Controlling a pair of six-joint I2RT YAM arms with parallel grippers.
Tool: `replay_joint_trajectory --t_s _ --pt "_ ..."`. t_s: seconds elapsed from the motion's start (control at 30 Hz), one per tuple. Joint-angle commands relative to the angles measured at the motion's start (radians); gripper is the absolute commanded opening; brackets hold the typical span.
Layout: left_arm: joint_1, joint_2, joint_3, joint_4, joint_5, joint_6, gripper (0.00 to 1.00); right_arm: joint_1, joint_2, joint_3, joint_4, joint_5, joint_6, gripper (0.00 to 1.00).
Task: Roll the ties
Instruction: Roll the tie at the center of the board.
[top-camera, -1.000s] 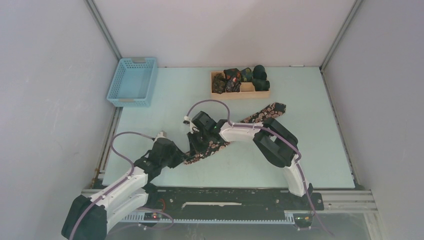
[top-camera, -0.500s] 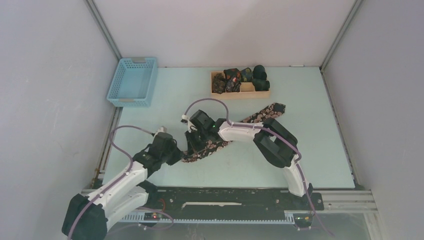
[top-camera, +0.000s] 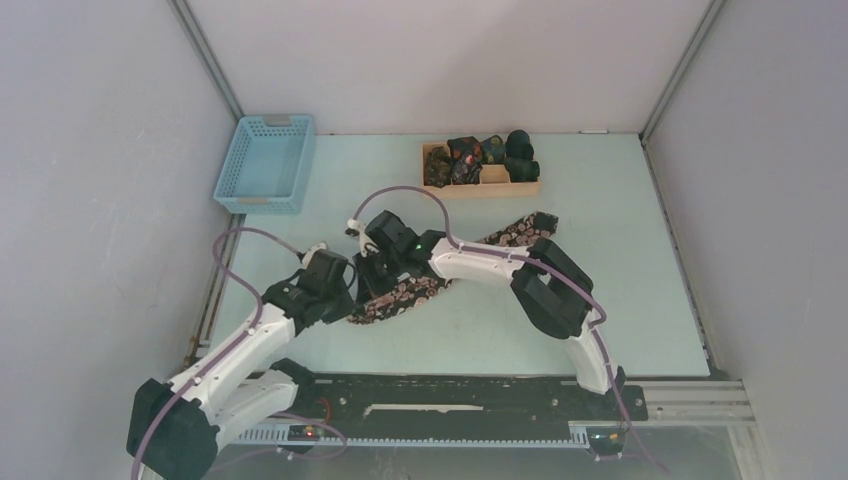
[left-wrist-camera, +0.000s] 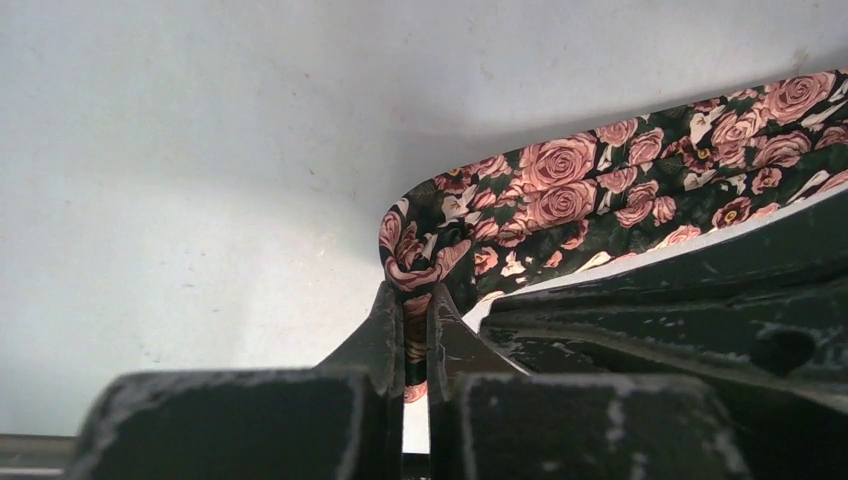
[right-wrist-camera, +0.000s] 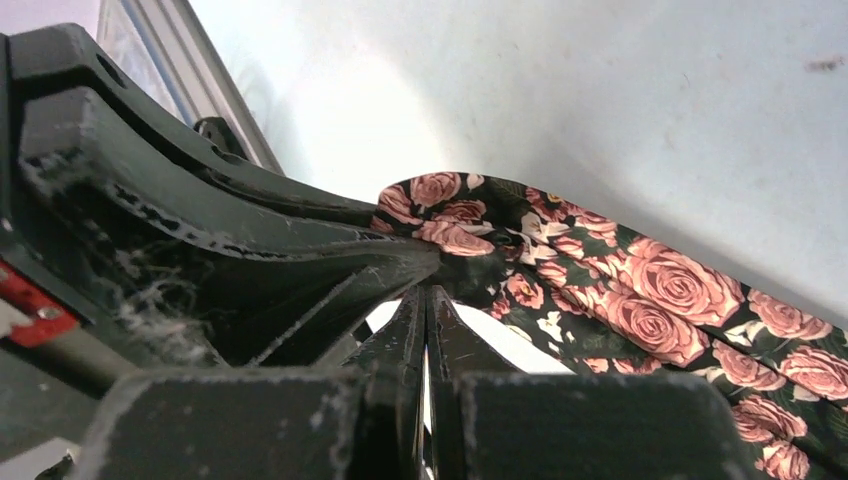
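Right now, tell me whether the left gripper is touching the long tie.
Touching. The left wrist view shows the left gripper pinching a fold of the long tie.

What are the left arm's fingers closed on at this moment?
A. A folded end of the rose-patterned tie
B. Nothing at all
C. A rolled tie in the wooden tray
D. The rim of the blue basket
A: in the left wrist view the left fingers are pressed together on a folded end of the rose-patterned tie, with fabric showing between them.
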Motion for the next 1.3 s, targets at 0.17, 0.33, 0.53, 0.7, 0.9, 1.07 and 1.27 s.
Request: replay_joint_trajectory --t_s 0.17,0.33,0.53,0.7,0.9,1.07,1.27 --pt "-0.010 0.039 0.099 -0.114 -0.093 0.063 0.00 0.026 0.083 0.096 0.002 0.006 0.016 0.00" --pt "-0.024 0.068 0.118 -0.129 -0.101 0.065 0.00 0.033 0.103 0.112 0.004 -0.004 0.023 0.00" --pt "-0.058 0.117 0.158 -0.153 -0.121 0.065 0.00 0.039 0.121 0.109 0.014 -0.021 0.033 0.00" --pt "-0.092 0.183 0.182 -0.151 -0.127 0.055 0.00 0.036 0.125 0.095 0.024 -0.041 0.042 0.00" --pt "-0.134 0.245 0.209 -0.147 -0.137 0.037 0.00 0.025 0.108 0.043 0.050 -0.055 0.064 0.00" --pt "-0.155 0.294 0.228 -0.145 -0.132 0.034 0.00 0.013 0.093 0.002 0.069 -0.063 0.074 0.00" --pt "-0.173 0.355 0.250 -0.154 -0.138 0.033 0.00 -0.007 0.058 -0.057 0.093 -0.071 0.082 0.00"
